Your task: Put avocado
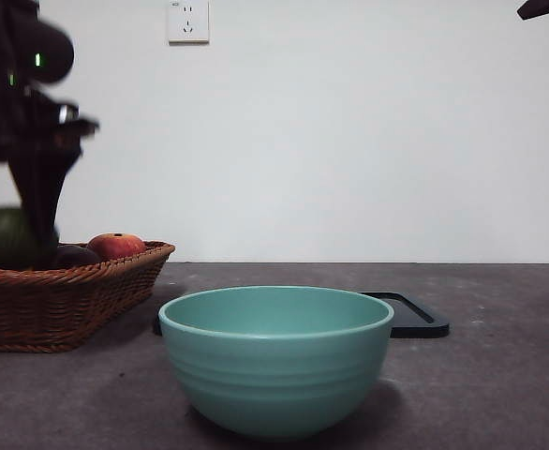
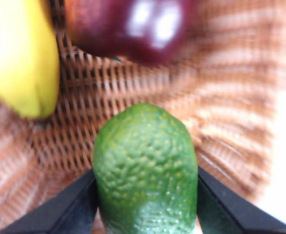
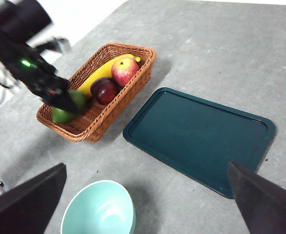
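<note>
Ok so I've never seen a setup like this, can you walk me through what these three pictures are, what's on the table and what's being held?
This is a two-armed robot at a grey table. Each arm ends in a tool with two black jaws.

One picture looks level across the table from low down. The other two come from cameras on the arms' wrists.

On the table stand a wicker basket, a dark teal tray and a teal bowl. The basket holds a banana, a red-orange apple and a dark purple fruit.

The left tool is at the basket, its jaws shut on the avocado, one on each side. Whether the avocado is lifted off the basket floor, I cannot tell.

The right tool waits high above the table, open and holding nothing.
</note>
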